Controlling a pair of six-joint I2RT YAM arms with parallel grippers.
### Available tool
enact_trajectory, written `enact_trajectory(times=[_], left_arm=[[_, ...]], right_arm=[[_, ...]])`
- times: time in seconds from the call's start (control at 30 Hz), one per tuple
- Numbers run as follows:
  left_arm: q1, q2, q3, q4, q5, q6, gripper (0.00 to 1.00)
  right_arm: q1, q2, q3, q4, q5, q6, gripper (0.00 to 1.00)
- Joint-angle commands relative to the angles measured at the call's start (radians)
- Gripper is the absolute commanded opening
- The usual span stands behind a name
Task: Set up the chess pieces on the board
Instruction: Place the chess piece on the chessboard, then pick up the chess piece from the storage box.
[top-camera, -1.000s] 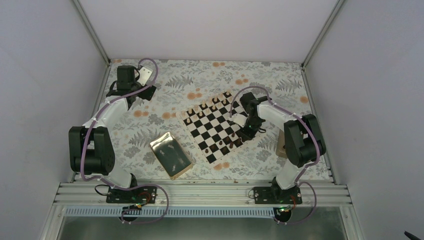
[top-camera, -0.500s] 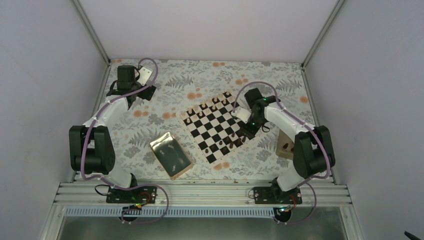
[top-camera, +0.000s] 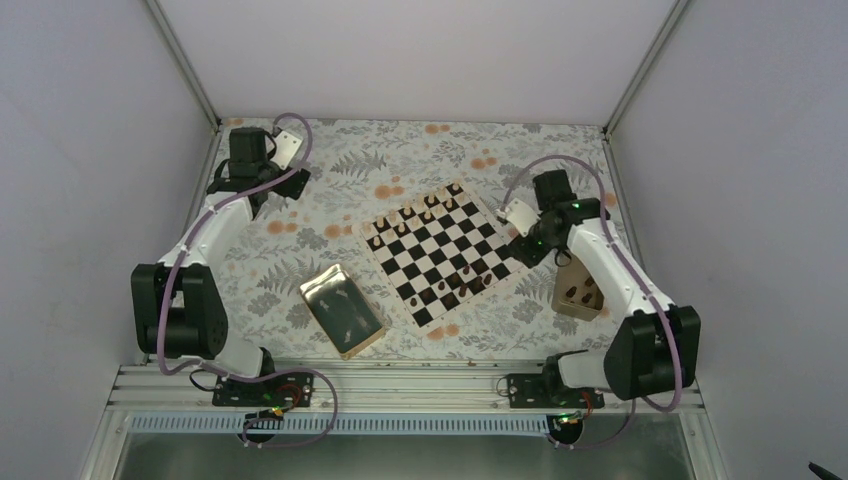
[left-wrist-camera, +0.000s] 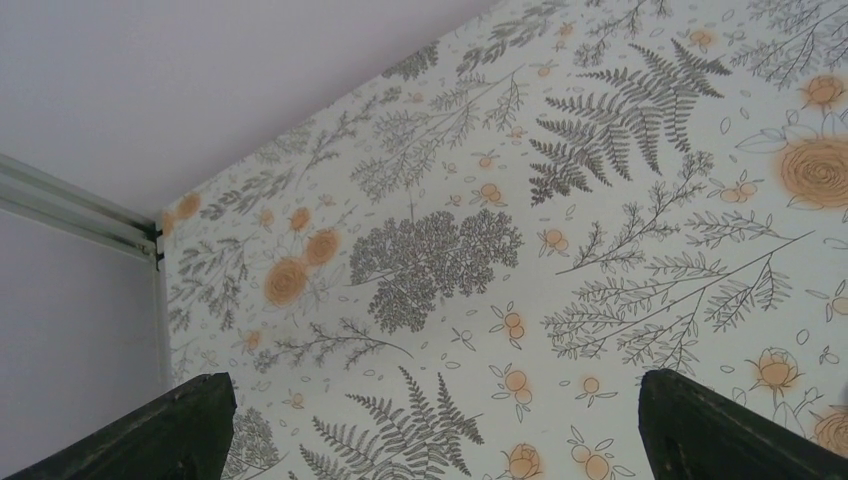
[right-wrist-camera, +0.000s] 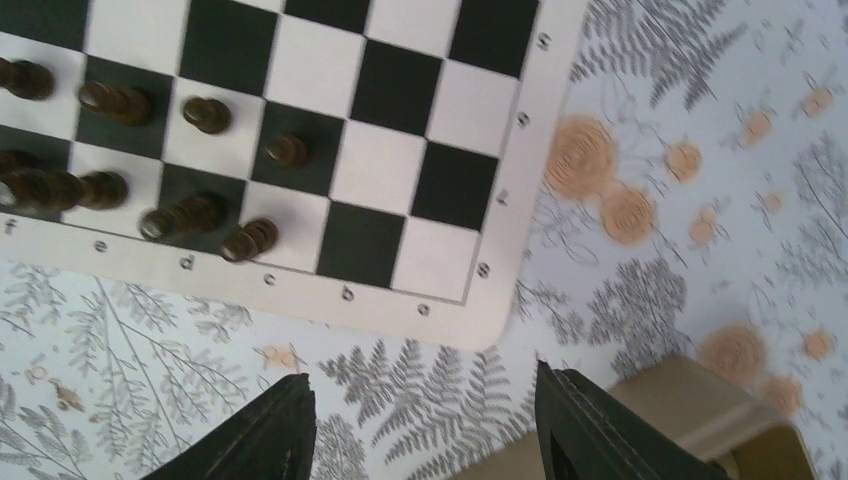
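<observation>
The board (top-camera: 432, 250) lies at an angle mid-table. Several light tan chess pieces (top-camera: 412, 214) stand along its far-left edge. Several dark brown chess pieces (top-camera: 463, 281) stand along its near-right edge and also show in the right wrist view (right-wrist-camera: 205, 115). My right gripper (top-camera: 527, 255) is open and empty, just off the board's right corner (right-wrist-camera: 400, 305), above the cloth (right-wrist-camera: 425, 425). My left gripper (top-camera: 283, 187) is open and empty (left-wrist-camera: 430, 445) at the far left of the table, away from the board.
A small tan open box (top-camera: 580, 292) holding a few dark pieces sits right of the board; its edge shows by my right fingers (right-wrist-camera: 720, 410). A shiny gold tray (top-camera: 342, 310) lies near-left of the board. Walls and metal frame posts close in the table.
My right gripper has moved off the board's near-right edge, to the right toward the tan box, with the arm swinging outward. The left arm has barely moved.
</observation>
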Motion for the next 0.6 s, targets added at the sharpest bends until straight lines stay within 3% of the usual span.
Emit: enact_trajectory(times=[0.0, 0.57], left_arm=[[-0.005, -0.041, 0.013, -0.017, 0.021, -0.004, 1.0], [-0.008, -0.093, -0.009, -0.055, 0.036, -0.032, 1.0]], right_arm=[[-0.072, -0.064, -0.043, 0.015, -0.024, -0.044, 0.59], [-0.19, -0.243, -0.188, 0.095, 0.0, -0.057, 0.69]])
